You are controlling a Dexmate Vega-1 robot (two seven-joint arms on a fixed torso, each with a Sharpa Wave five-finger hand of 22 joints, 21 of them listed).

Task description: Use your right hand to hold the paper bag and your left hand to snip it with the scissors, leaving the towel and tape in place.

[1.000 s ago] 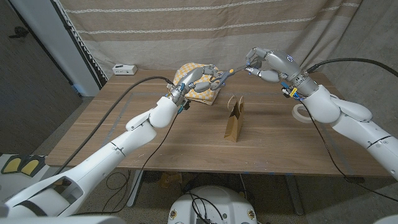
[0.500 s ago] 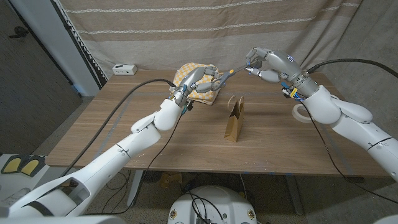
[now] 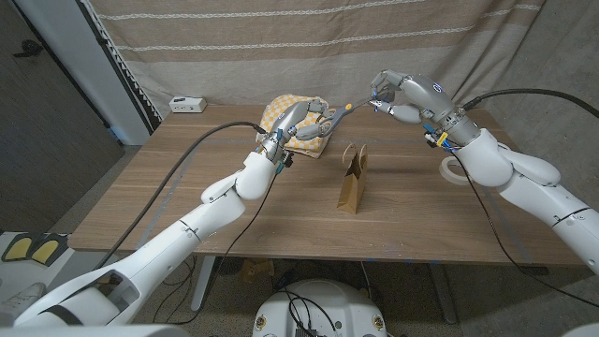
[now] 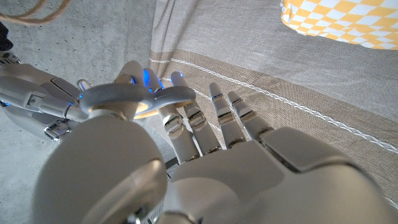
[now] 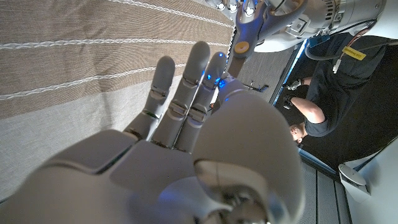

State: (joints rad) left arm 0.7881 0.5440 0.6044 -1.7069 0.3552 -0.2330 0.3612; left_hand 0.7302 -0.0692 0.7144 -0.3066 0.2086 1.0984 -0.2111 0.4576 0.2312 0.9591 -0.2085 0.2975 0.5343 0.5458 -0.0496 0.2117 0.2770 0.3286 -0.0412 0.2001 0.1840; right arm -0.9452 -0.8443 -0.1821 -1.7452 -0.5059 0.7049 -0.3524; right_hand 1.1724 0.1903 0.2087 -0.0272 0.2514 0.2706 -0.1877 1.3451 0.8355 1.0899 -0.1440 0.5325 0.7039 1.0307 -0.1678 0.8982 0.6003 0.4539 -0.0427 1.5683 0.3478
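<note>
Head view: paper bag (image 3: 353, 179) mid-table, unobstructed

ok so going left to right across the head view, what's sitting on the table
white box → checkered towel → paper bag → tape roll

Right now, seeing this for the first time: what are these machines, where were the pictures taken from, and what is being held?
It is a two-armed robot with human-like hands at a wooden table. The wide picture comes from a head camera; the other two from wrist cameras behind each hand. On the table are a brown paper bag, a yellow checked towel and a white tape roll. The right hand pinches the blade end of grey scissors with a yellow pivot. The left hand is at their handles; whether it grips them is unclear.
</note>
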